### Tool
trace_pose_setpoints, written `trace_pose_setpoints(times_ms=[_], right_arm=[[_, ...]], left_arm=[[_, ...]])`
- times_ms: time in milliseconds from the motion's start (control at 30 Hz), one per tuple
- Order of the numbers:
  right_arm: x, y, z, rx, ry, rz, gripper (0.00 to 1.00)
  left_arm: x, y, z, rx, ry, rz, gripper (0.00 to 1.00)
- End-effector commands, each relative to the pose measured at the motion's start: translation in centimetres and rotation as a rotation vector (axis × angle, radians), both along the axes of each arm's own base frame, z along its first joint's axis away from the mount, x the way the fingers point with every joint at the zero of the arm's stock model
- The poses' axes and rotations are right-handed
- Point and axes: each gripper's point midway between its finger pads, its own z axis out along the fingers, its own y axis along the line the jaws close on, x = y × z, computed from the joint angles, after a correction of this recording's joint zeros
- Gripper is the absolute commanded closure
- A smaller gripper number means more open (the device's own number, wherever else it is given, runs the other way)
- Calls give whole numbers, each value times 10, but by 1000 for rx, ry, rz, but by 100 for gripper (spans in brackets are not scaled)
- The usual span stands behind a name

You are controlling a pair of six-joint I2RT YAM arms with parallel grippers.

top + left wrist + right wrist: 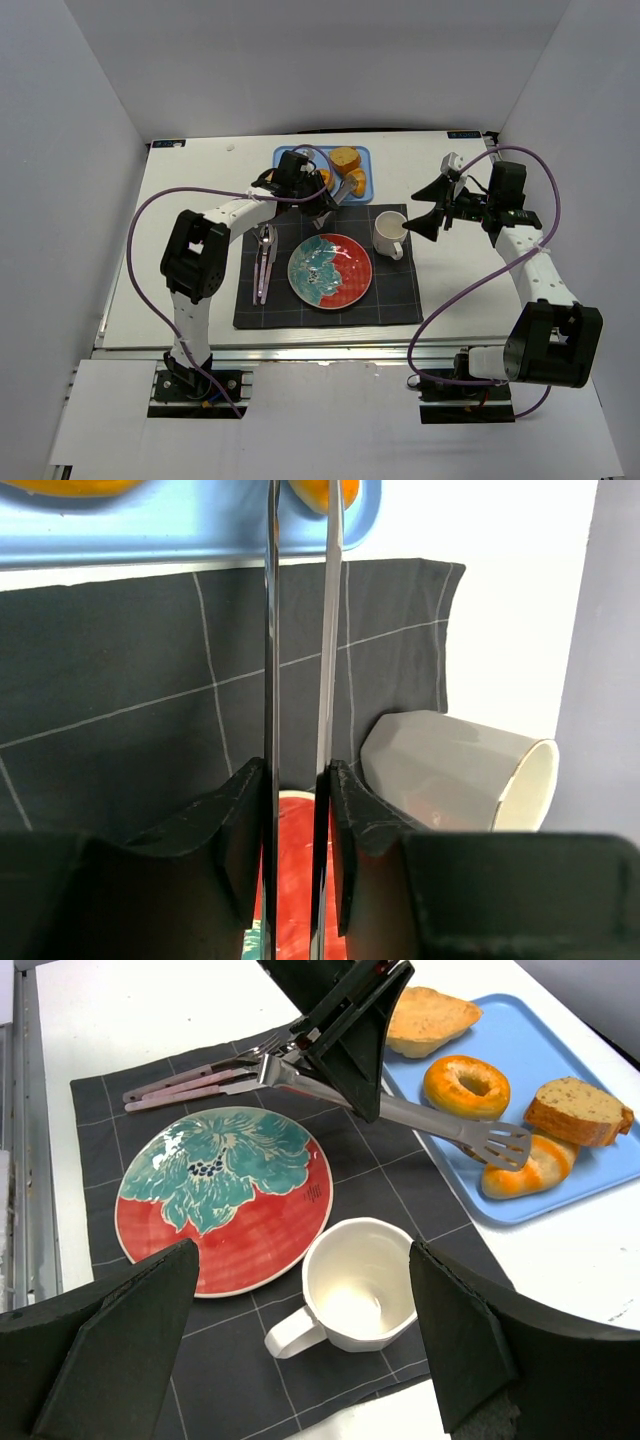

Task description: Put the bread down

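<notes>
A dark gridded placemat (400, 1192) on the white table (150, 1010) carries one red-and-teal floral plate (225, 1195), one white mug (355, 1285) just beside it, and cutlery (190, 1082) laid side by side at the mat's left edge; their number is hard to tell. Next to the mat, one blue tray (560, 1045) holds four baked items: a smooth bun (430, 1020), a ring doughnut (468, 1085), a seeded bread slice (578, 1112) and the bread (530, 1172), a ridged roll at the tray's near edge. The left gripper (355, 1055) is clamped on metal tongs (440, 1125), whose slotted tip reaches past the doughnut and meets the bread's top edge. The right gripper (300, 1260) hangs above the mug with fingers wide apart, well away from the bread.
</notes>
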Motion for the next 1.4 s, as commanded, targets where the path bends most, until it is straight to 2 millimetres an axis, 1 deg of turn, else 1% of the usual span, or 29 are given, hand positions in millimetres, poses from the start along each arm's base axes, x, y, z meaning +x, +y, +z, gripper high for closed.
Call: trace_pose_setpoints(times_ms=[0, 100, 133, 167, 233, 267, 300, 367, 400, 433, 467, 500, 533, 567, 600, 633, 667, 733, 800, 833, 867, 933, 967, 1033, 1067, 1233, 1267, 1333, 1367], right_arm=[[-7, 1, 11, 21, -29, 23, 11], [-7, 1, 12, 22, -29, 23, 11], [-8, 1, 13, 24, -29, 26, 11], [-7, 1, 14, 23, -32, 24, 11], [-8, 0, 15, 24, -32, 24, 11], [-8, 0, 15, 24, -32, 23, 11], [-8, 0, 16, 25, -34, 24, 11], [-9, 0, 16, 26, -34, 25, 11], [-9, 0, 16, 27, -33, 25, 11], [-9, 0, 18, 28, -36, 27, 11], [-9, 0, 18, 28, -37, 27, 11], [-10, 0, 18, 29, -36, 27, 11], [-9, 0, 19, 30, -38, 27, 11], [-9, 0, 19, 29, -38, 27, 10], [-9, 0, 19, 29, -36, 27, 11], [-9, 0, 19, 29, -38, 27, 11], [-9, 0, 20, 29, -39, 27, 11], [-10, 0, 20, 29, -41, 27, 11], [-10, 0, 20, 30, -39, 28, 11], [-10, 0, 20, 31, -39, 29, 11], [-10, 0, 20, 30, -39, 28, 11], [-10, 0, 20, 30, -38, 28, 11], [-10, 0, 21, 30, -41, 28, 11], [-10, 0, 20, 31, -38, 29, 11], [-10, 0, 21, 31, -39, 29, 11], [-9, 0, 22, 32, -39, 31, 10], [-10, 0, 22, 32, -38, 31, 11], [-10, 0, 22, 22, -54, 36, 11], [-12, 0, 22, 18, -47, 37, 11]], left_arm=[[4, -13, 32, -81, -53, -18, 77], [3, -18, 52, -137, -75, -25, 90], [3, -19, 56, -149, -78, -23, 97], [1, -19, 67, -167, -93, -27, 98], [-1, -19, 78, -191, -106, -17, 100], [-2, -17, 90, -203, -125, -9, 100], [-2, -15, 95, -211, -134, 3, 100], [-7, -11, 96, -216, -135, 13, 100], [-10, -11, 108, -239, -153, 15, 100], [-16, -8, 101, -239, -139, 18, 100], [-19, -8, 103, -251, -138, 19, 100], [-23, -9, 116, -293, -155, 13, 100], [-27, -7, 111, -300, -140, 16, 100], [-30, -8, 116, -323, -143, 15, 100], [-34, -8, 128, -351, -163, 4, 100], [-37, -8, 132, -362, -165, 2, 100], [-41, -6, 130, -362, -159, 1, 100], [-48, -3, 139, -371, -167, -4, 100], [-53, 2, 137, -362, -160, -2, 100], [-55, 5, 142, -364, -171, 2, 100], [-57, 8, 138, -357, -161, 8, 100], [-57, 17, 139, -355, -167, 27, 100], [-58, 20, 144, -359, -178, 32, 100], [-57, 29, 144, -357, -181, 50, 100], [-58, 31, 148, -360, -189, 53, 100], [-57, 41, 151, -356, -205, 60, 100], [-60, 43, 150, -342, -204, 51, 100], [-72, 48, 153, -311, -210, 15, 100], [-85, 56, 137, -217, -185, -30, 100]])
